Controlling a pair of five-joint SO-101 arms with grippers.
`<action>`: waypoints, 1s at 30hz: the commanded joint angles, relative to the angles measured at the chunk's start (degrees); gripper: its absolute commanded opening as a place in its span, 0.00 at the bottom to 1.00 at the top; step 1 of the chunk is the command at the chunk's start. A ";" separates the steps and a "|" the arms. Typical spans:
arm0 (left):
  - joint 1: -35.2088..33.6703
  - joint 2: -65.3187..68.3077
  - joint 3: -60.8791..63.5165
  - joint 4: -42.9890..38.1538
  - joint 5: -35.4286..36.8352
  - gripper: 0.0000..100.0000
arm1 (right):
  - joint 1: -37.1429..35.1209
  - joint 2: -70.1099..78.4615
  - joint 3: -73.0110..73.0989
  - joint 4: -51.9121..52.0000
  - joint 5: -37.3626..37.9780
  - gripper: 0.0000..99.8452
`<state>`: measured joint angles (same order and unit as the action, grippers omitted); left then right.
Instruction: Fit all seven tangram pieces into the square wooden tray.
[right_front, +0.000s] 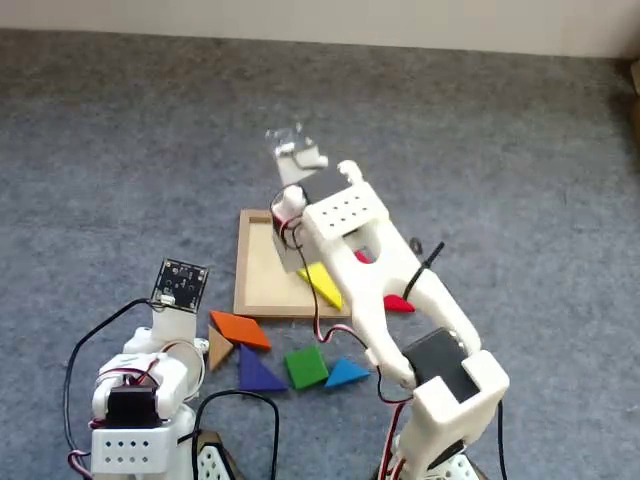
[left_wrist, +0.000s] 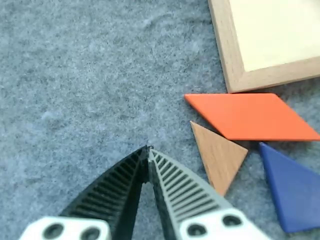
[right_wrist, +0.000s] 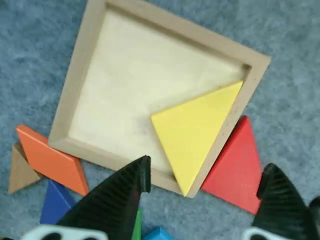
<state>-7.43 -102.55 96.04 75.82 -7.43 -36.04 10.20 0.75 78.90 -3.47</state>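
Hanging above the square wooden tray (right_wrist: 80, 75), the right pincer (right_wrist: 207, 167) is spread wide with nothing between its fingers. One piece is in the tray: the yellow triangle (right_wrist: 197, 132), lying at one side with its long edge and one tip riding over the rim (so it isn't lying wholly inside the frame). The red triangle (right_wrist: 235, 175) lies outside on the grey felt desk (right_front: 120, 150), right beside that same rim and next to the yellow one.

The other five pieces sit in a loose row on the desk, in front of the tray on the arms' side. The orange parallelogram (left_wrist: 250, 116) lies against the tray's outer corner, the wood-coloured triangle (left_wrist: 218, 156) touches its lower edge, and the dark blue triangle (left_wrist: 295, 192) is just beside both. Further along are the green square (right_front: 306, 366) and the light blue triangle (right_front: 347, 373).

The left pincer (left_wrist: 148, 150) is pressed together on nothing, low over bare felt, near the wood-coloured triangle but apart from it.
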 joint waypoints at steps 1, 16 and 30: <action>-0.40 -1.36 1.10 0.18 0.18 0.01 | -2.77 -3.65 4.44 -3.12 0.79 0.33; -0.40 -1.36 1.10 0.18 0.18 0.01 | -5.93 -3.38 18.77 -24.13 1.05 0.33; -0.40 -1.36 1.10 0.18 0.18 0.01 | 0.04 -4.09 18.59 -28.44 4.66 0.33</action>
<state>-7.43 -102.55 96.04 75.82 -7.43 -37.19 10.11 20.18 50.33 0.31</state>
